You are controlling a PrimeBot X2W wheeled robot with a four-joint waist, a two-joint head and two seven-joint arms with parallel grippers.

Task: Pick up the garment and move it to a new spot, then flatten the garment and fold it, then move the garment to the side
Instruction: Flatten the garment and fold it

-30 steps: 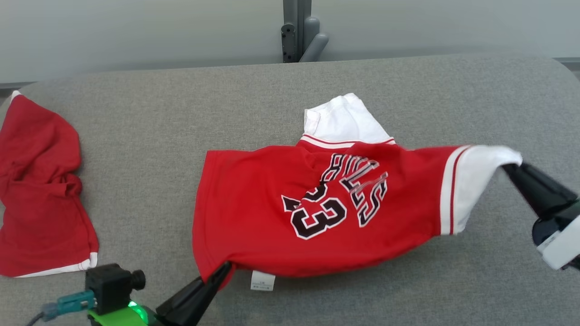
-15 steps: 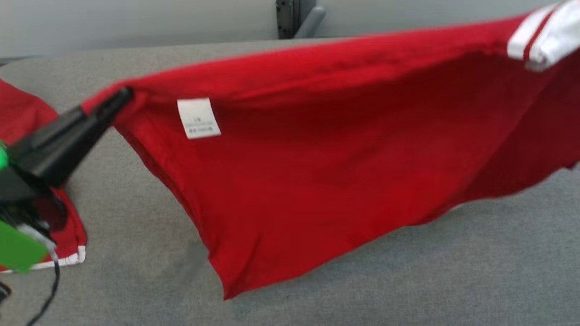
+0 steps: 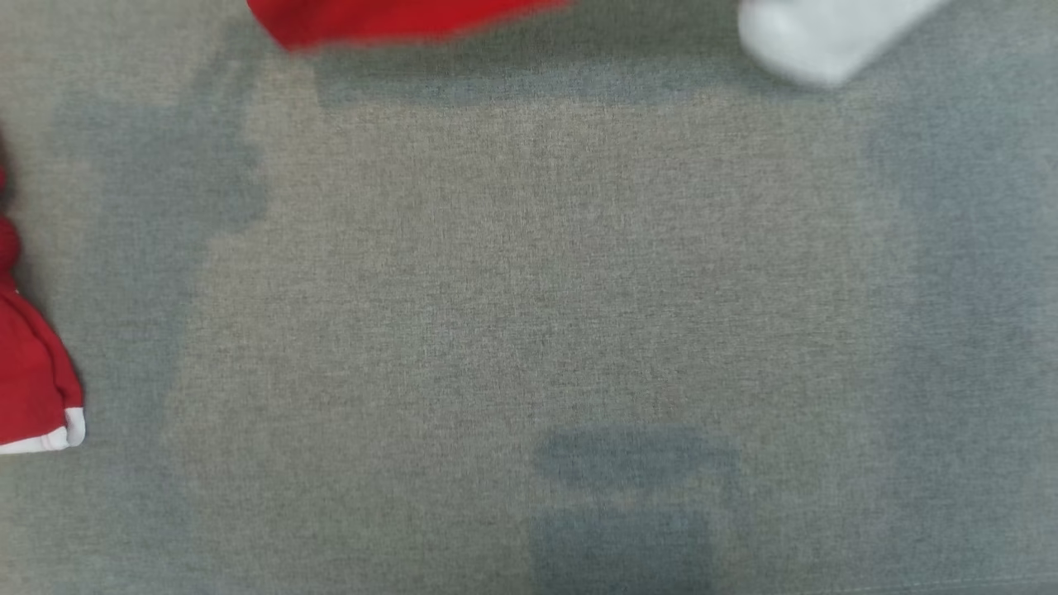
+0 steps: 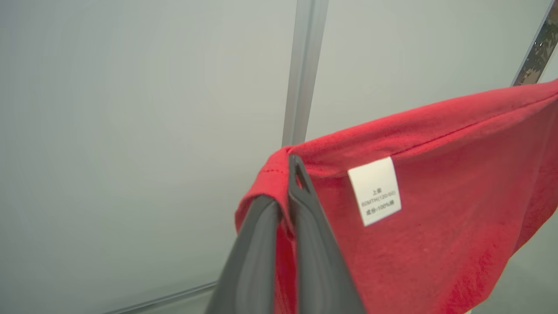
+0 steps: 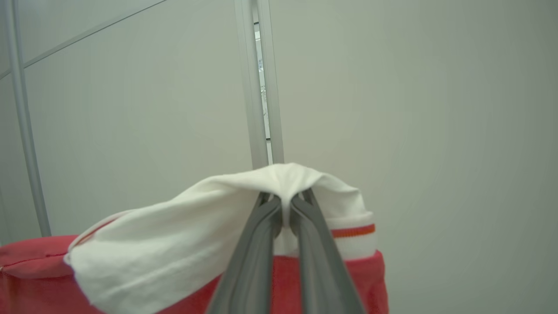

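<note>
The garment is a red jersey with white sleeves, held up in the air. In the head view just its blurred lower red edge (image 3: 388,21) and a white sleeve tip (image 3: 818,41) hang at the top. My left gripper (image 4: 288,174) is shut on a red hem corner (image 4: 436,218) beside a white care label (image 4: 375,191). My right gripper (image 5: 284,203) is shut on the white sleeve (image 5: 183,235), with red cloth (image 5: 35,279) hanging below it.
The grey fabric surface (image 3: 529,297) spreads under the lifted garment. A second red garment with a white hem (image 3: 29,388) lies at its left edge. Pale wall panels with metal posts (image 4: 305,69) stand behind both grippers.
Both grippers have lifted the garment off the surface and high up, out of the top of the head view. The head camera has tilted down toward the bare surface.
</note>
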